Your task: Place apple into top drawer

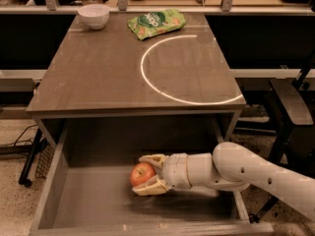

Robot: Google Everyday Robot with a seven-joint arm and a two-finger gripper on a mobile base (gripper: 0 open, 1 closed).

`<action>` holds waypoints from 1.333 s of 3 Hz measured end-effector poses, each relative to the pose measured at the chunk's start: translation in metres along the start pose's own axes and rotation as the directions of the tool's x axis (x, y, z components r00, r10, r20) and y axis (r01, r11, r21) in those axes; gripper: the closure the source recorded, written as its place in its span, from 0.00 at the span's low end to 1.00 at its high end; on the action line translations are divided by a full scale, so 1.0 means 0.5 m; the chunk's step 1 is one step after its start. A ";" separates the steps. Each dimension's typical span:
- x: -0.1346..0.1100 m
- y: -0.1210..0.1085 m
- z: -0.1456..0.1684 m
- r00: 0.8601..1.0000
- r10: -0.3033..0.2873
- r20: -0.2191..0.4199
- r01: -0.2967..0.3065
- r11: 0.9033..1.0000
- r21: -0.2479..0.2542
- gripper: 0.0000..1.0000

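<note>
Here, tool (145, 175) inside top drawer (83, 203), 2 fingers (146, 189) opening around apple (141, 173), green bag (156, 23) lettering unreadable.

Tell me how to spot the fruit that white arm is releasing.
Look below the brown table into the open top drawer. Near its middle, the arm's tool is opening around the apple: small, round, orange-red, the only fruit, unlike the white bowl and green bag on the tabletop.

A small white round bowl (93, 15) stands upright at the far left corner of the grey-brown flat-topped bench (88, 77). A crumpled green snack bag (156, 23) lies near it, not touching. A thin white ring (143, 77) marks the benchtop by the bag. The gripper (140, 175) is below the bench's front edge.
</note>
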State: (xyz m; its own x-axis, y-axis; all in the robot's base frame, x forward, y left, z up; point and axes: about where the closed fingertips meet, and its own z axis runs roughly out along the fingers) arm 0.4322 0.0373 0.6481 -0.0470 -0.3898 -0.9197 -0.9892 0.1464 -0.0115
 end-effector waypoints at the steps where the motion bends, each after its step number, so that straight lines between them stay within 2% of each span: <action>1: 0.000 0.006 0.001 1.000 0.002 0.000 -0.002 1.000 0.002 0.00; 2: -0.001 0.008 -0.005 1.000 0.000 -0.013 0.000 1.000 0.008 0.00; 3: -0.021 -0.021 -0.071 0.997 -0.014 -0.080 0.018 0.998 0.054 0.00; 4: -0.061 -0.068 -0.194 0.986 -0.022 -0.168 0.047 0.988 0.149 0.00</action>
State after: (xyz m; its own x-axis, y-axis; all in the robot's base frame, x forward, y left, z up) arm 0.4538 -0.0437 0.7147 -0.0480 -0.5400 -0.8403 -0.9586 0.2614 -0.1132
